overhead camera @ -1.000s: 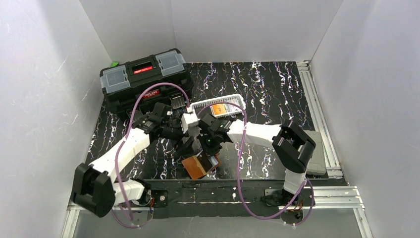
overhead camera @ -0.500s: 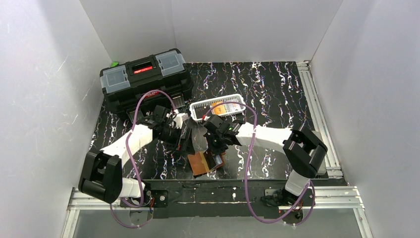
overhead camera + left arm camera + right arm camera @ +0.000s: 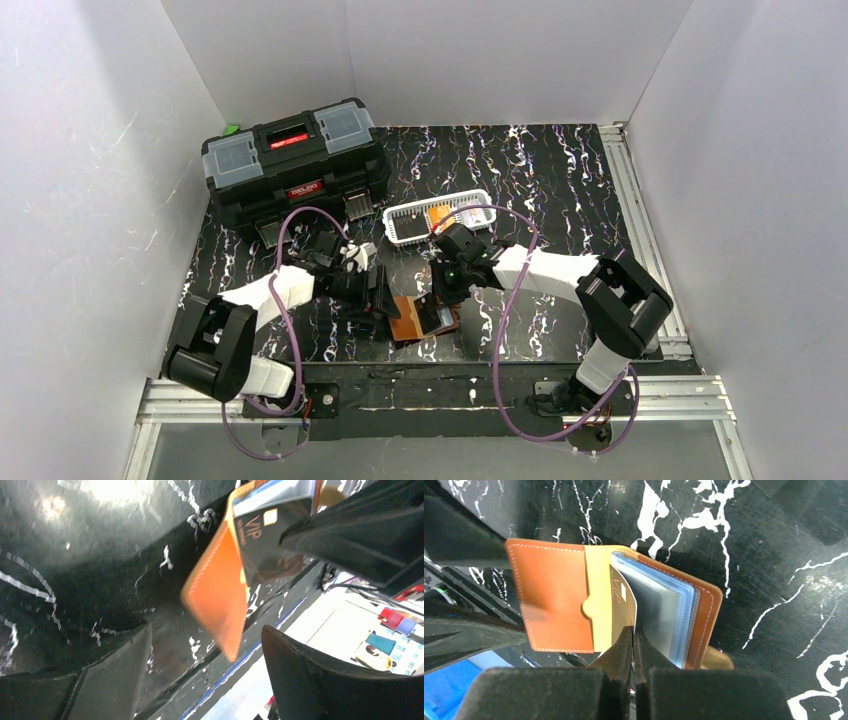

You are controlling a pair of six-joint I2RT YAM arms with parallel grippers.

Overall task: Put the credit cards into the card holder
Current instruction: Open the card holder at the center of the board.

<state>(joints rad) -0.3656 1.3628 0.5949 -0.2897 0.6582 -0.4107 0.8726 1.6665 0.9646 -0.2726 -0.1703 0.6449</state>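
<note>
The brown leather card holder (image 3: 412, 320) lies open near the table's front edge. In the right wrist view its left flap (image 3: 554, 597) is spread flat and its clear sleeves (image 3: 669, 612) fan up. My right gripper (image 3: 634, 632) is shut on a dark credit card marked VIP (image 3: 624, 600), which stands on edge among the sleeves. My left gripper (image 3: 205, 630) is open just left of the holder, and the holder's orange flap (image 3: 220, 595) hangs between its fingers, touching neither. More credit cards (image 3: 440, 215) lie in the white basket.
A white slotted basket (image 3: 405, 222) stands behind the grippers. A big black toolbox (image 3: 295, 160) sits at the back left. Grey walls close in on three sides, and a metal rail (image 3: 640, 210) runs along the table's right edge.
My left gripper has dropped toward the front, to the holder's left flap. My right gripper has shifted right with the card, and the holder has slid slightly right and back.
</note>
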